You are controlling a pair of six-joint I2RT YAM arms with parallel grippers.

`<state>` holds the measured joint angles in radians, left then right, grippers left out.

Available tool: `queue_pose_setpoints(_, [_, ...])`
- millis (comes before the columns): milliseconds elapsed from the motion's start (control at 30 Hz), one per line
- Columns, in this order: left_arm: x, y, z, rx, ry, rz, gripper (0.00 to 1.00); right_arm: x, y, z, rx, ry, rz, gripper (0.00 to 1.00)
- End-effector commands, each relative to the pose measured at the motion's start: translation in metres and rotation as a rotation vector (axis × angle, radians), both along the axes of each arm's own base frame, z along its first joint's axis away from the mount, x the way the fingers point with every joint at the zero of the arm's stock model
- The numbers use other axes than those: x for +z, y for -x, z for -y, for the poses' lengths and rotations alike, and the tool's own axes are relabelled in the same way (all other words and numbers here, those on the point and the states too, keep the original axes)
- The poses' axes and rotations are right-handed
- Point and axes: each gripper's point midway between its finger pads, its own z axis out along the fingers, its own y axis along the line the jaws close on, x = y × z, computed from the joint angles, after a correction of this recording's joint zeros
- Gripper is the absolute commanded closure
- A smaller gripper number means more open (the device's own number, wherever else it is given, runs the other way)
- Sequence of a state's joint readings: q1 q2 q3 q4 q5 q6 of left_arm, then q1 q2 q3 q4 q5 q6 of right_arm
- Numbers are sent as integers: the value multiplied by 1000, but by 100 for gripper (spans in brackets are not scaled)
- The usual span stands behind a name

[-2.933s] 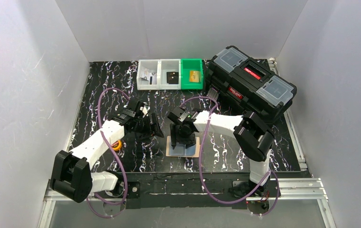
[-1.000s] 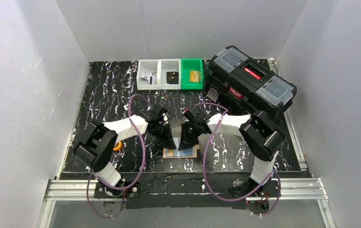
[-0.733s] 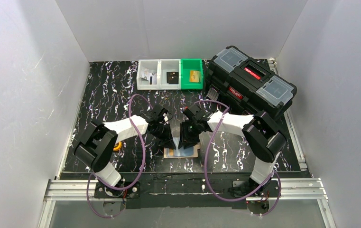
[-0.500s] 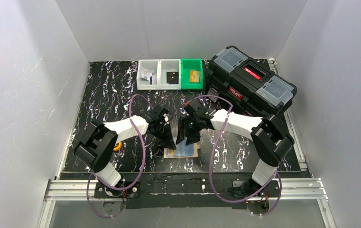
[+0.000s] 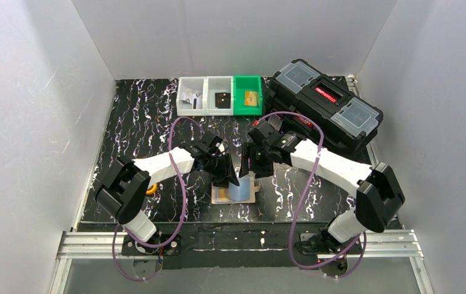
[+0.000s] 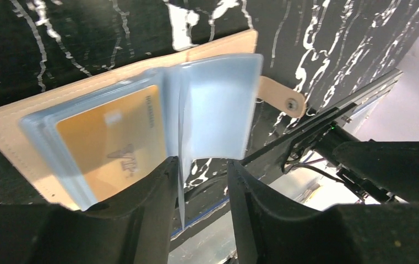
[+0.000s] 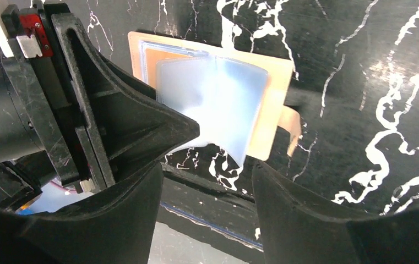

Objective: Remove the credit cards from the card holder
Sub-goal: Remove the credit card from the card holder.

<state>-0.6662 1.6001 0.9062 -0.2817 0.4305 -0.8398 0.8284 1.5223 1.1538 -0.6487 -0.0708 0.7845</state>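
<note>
Left tool [image 6: 201, 165], half-open, straddles a clear sleeve [image 6: 218, 104].

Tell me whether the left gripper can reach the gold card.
Likely yes: the card holder lies open, the gold card faces up beside the left gripper, though a clear sleeve covers it.

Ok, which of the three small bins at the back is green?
The rightmost bin, beside the black toolbox; the middle bin and left bin are white.

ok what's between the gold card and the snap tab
A pale blue see-through flap sits between the gold card and the tab, seen in the left wrist view.
</note>
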Motion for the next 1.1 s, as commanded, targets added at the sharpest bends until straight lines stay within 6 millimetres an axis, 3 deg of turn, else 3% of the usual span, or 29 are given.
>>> queue_pose_setpoints(0, [21,-7,21,-26,60,38,61,13,-2,24,-57,46,56,32])
queue_pose_setpoints(133, [20,-9,33,-41,62,35,57,15,2,35,-88,51,71,31])
queue_pose_setpoints(500, [-13,-11,55,-54,22,-33,55,6,11,52,-125,62,62,30])
queue_pose_setpoints(633, [-5,-13,55,-62,24,-19,55,6,12,49,-112,50,56,30])
queue_pose_setpoints(833, [27,-20,39,-64,-20,76,54,11,11,35,-83,-5,43,30])
queue_pose_setpoints(1067, [44,-22,-4,-21,-65,113,54,17,9,9,-46,-103,9,32])
